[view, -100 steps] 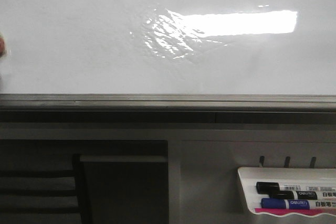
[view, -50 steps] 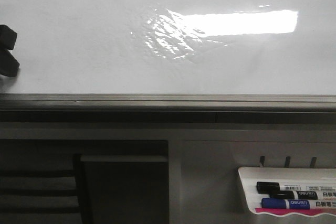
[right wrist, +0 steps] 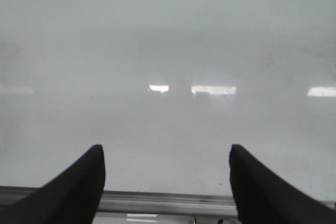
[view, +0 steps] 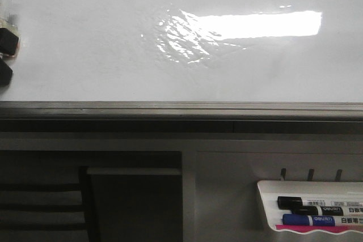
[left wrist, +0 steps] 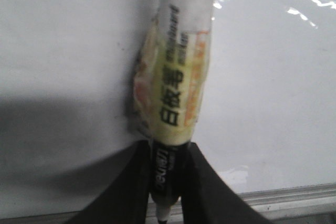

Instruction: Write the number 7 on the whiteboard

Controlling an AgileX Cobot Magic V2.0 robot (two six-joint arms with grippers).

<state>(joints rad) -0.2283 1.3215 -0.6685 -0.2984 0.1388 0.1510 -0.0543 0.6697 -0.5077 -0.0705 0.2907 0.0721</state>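
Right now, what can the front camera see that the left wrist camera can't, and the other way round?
Only the front view shows the white tray with a black pen and a blue pen, plus the big bright light patch. Only the left wrist view shows the printing on the held marker and the left gripper shut on it. Both show the whiteboard and its grey rail. No 7 is visible in either.

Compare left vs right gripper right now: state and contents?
The left gripper is shut on a marker with a yellowish wrapped barrel; the right gripper is open and holds nothing. The left's fingers sit close together, the right's wide apart. Both face the whiteboard, which shows no writing.
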